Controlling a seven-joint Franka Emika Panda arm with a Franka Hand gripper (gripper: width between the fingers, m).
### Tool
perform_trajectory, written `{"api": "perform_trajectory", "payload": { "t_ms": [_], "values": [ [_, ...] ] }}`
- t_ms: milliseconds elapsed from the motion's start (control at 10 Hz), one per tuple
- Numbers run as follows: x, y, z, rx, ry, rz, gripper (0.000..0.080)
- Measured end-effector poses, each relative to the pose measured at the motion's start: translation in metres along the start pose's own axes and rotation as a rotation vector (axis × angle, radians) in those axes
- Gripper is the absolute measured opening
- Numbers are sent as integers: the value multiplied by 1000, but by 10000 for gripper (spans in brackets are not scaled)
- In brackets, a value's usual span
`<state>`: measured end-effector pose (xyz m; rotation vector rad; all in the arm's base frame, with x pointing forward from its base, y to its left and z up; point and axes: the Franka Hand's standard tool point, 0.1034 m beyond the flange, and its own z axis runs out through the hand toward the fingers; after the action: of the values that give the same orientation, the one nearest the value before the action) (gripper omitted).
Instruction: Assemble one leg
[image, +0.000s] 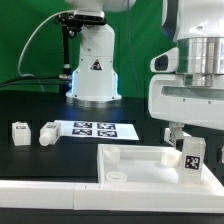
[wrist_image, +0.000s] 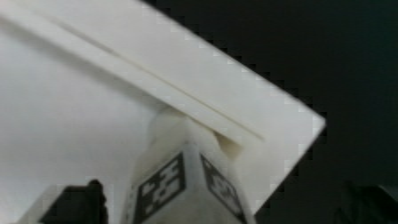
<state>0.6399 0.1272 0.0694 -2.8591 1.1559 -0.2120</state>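
My gripper (image: 184, 140) is at the exterior view's right, shut on a leg (image: 190, 155), a short white post with a black-and-white tag. It holds the leg upright over the right corner of the large white tray-like piece (image: 130, 160). In the wrist view the leg (wrist_image: 187, 165) runs between my dark fingers (wrist_image: 79, 205), its tags showing, and points at the tray piece's corner (wrist_image: 125, 100). I cannot tell whether the leg touches the piece. Two more legs (image: 20, 132) (image: 48, 132) lie on the black table at the left.
The marker board (image: 92, 129) lies flat at mid-table in front of the white robot base (image: 95, 65). A white ledge (image: 50, 190) runs along the front edge. A green backdrop stands behind.
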Motion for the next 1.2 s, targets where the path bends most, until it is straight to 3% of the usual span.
{"api": "perform_trajectory", "payload": {
  "t_ms": [200, 400, 600, 1000, 1200],
  "values": [
    [10, 7, 0, -9, -5, -340, 649],
    [9, 6, 1, -10, -4, -324, 636],
    [12, 10, 1, -16, -3, -307, 293],
    [17, 19, 1, -43, 8, -148, 292],
    [18, 19, 1, -45, 9, -154, 292]
  ]
}}
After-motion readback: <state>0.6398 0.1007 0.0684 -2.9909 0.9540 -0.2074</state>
